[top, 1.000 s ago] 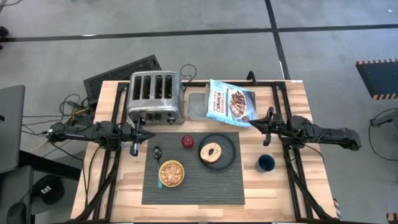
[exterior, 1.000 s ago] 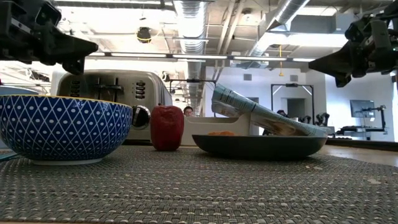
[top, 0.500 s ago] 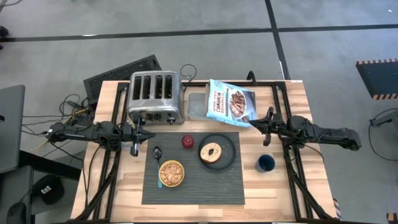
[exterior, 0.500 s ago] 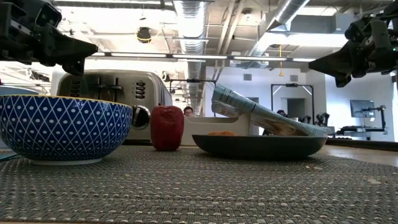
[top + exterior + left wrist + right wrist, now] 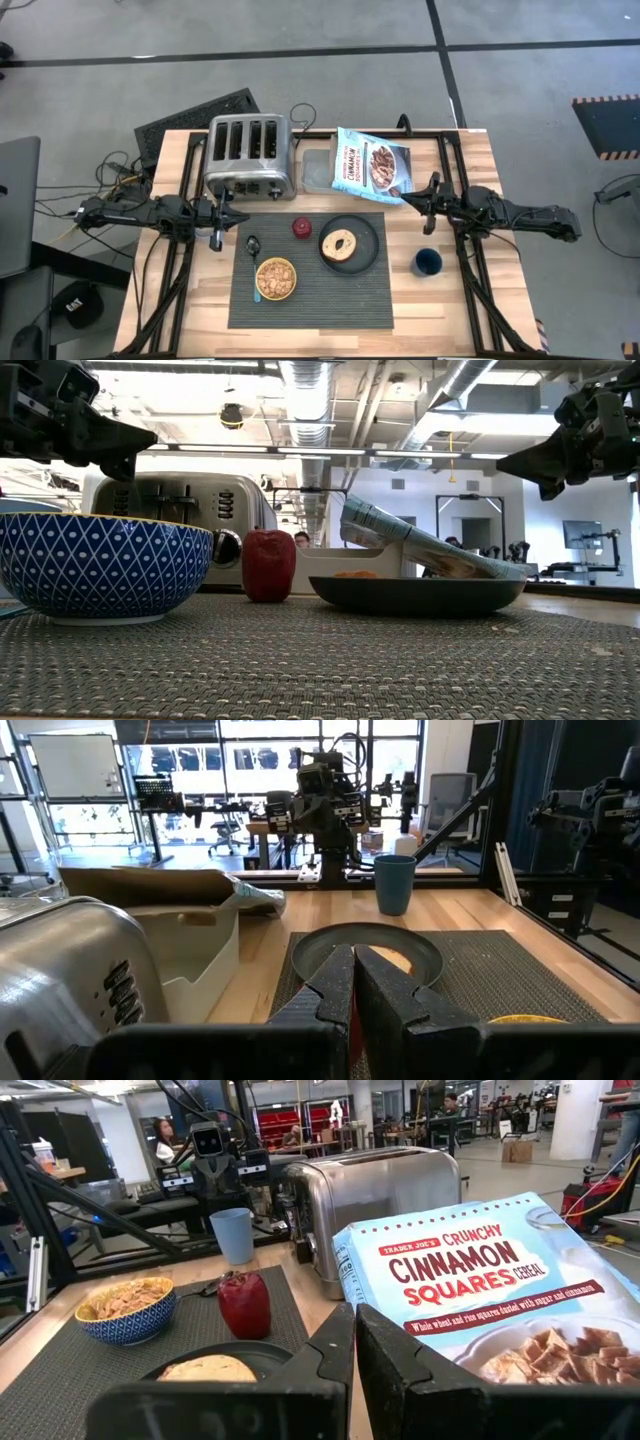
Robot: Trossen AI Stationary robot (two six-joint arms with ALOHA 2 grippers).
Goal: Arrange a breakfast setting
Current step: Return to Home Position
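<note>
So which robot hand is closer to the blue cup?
Right. The right gripper hovers near the dark blue cup, by the cinnamon cereal box; the left gripper is across the placemat, by the toaster.

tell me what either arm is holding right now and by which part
Nothing. The left end effector and right end effector are both shut and empty.

A yellow bowl (image 5: 293,285), spoon (image 5: 254,262), red apple (image 5: 302,228) and plate (image 5: 368,250) with bagel (image 5: 342,242) are laid on the placemat (image 5: 330,295) at lower centre; a blue cup (image 5: 428,262) is set to its right.
</note>
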